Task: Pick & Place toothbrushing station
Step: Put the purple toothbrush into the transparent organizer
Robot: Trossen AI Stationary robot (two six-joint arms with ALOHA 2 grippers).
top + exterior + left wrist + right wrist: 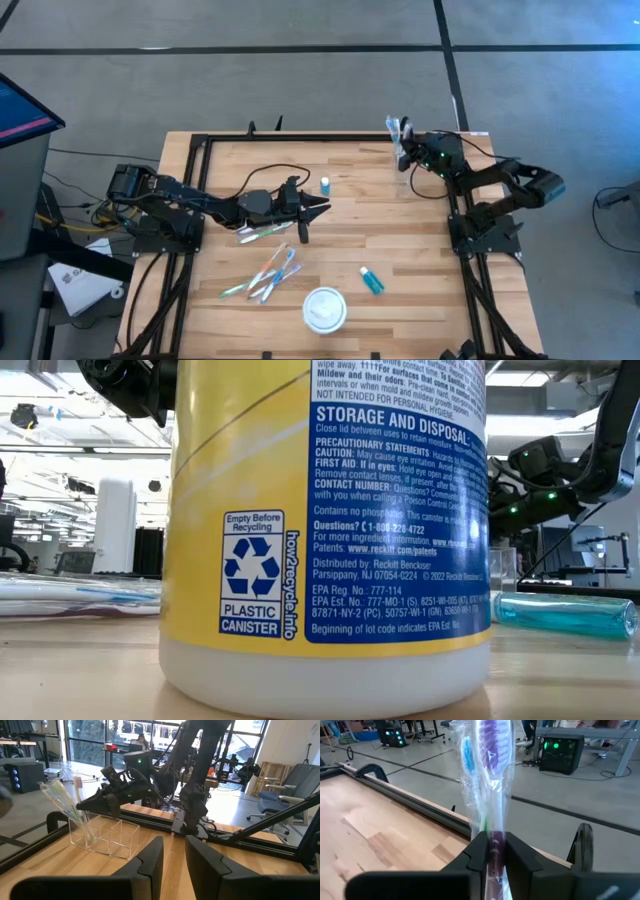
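Note:
A clear three-compartment holder (106,837) stands at the table's far right corner (404,172). Wrapped toothbrushes (62,800) lean in its end compartment. My right gripper (86,806) is above that compartment, shut on a wrapped purple toothbrush (494,750). Several more wrapped toothbrushes lie flat mid-table (265,275), and others (262,232) lie just under my left arm. One small tube (325,185) stands upright. Another tube (371,280) lies flat. My left gripper (312,208) is open and empty above the table's middle, pointing at the holder. My right gripper pinches the wrapped purple toothbrush by its handle (495,842) between its two fingers. The fingers lie across the handle. The brush stands nearly upright with its bristle head (492,740) above the fingers. Its lower end is hidden by the gripper.
A yellow wipes canister (330,530) with a round white lid (325,308) stands near the table's front edge and blocks most of the low view. A black frame rail (150,815) runs along the far edge behind the holder.

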